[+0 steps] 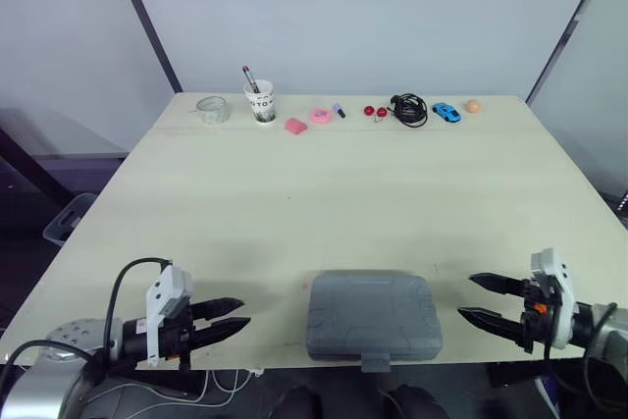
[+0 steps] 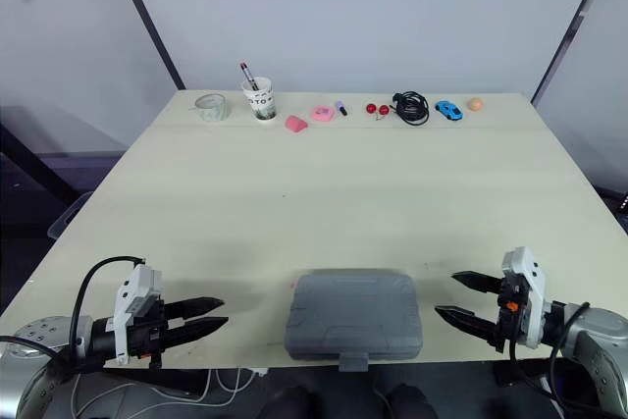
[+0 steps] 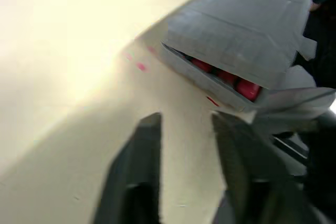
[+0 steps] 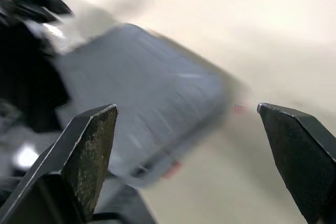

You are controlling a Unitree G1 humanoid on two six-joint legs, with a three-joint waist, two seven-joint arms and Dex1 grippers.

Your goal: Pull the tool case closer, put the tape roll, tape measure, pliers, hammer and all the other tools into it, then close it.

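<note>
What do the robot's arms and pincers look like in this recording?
The left pincer and right pincer each have two black, tapered, pointed fingers ahead of a white boxy wrist housing. Black cables loop back to silver-grey forearm shells. The right one carries a small orange detail.

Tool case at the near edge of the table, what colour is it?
The tool case is plain grey all over, best seen in the left eye view.

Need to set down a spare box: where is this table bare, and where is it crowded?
The broad middle of the table is bare, from the tool case at the near edge up to the far row. That row is crowded, from the paper cup past the black cable to the blue toy car. The left hand and right hand flank the case.
</note>
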